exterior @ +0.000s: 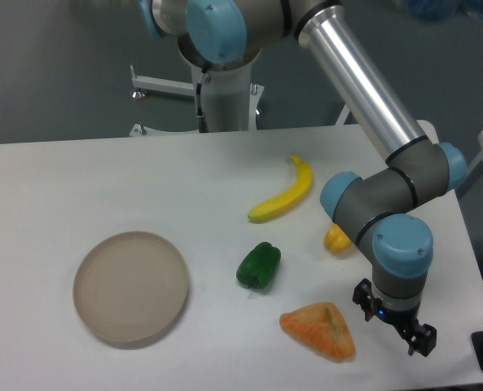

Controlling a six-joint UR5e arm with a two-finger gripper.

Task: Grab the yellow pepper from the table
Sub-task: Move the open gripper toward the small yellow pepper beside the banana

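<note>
Reaching the yellow pepper [335, 239] is the job in hand, and the hand [396, 324] is not over it: it hangs low near the front right of the bench [54, 179], just right of the orange wedge [321, 330], while the pepper lies farther back, mostly hidden behind the arm's grey wrist joint. Only a small yellow lump shows at the joint's left edge, so its full shape and lie cannot be read. The two black fingers appear spread apart with nothing between them.

To do this well, I would judge the hand needs to lift clear first, then travel back and a little left until it stands straight above the pepper, so the wrist does not sweep across it. Keep the fingers wide on the way down, since the fruit looks stubby, glossy and probably slippery; close across its narrow middle, low enough to catch the belly rather than the top.

Neighbours matter less: the banana [283, 195] lies beyond and left of the pepper, the green pepper [258, 265] is well to its left, and the round plate [130, 287] is well apart at the left.
</note>
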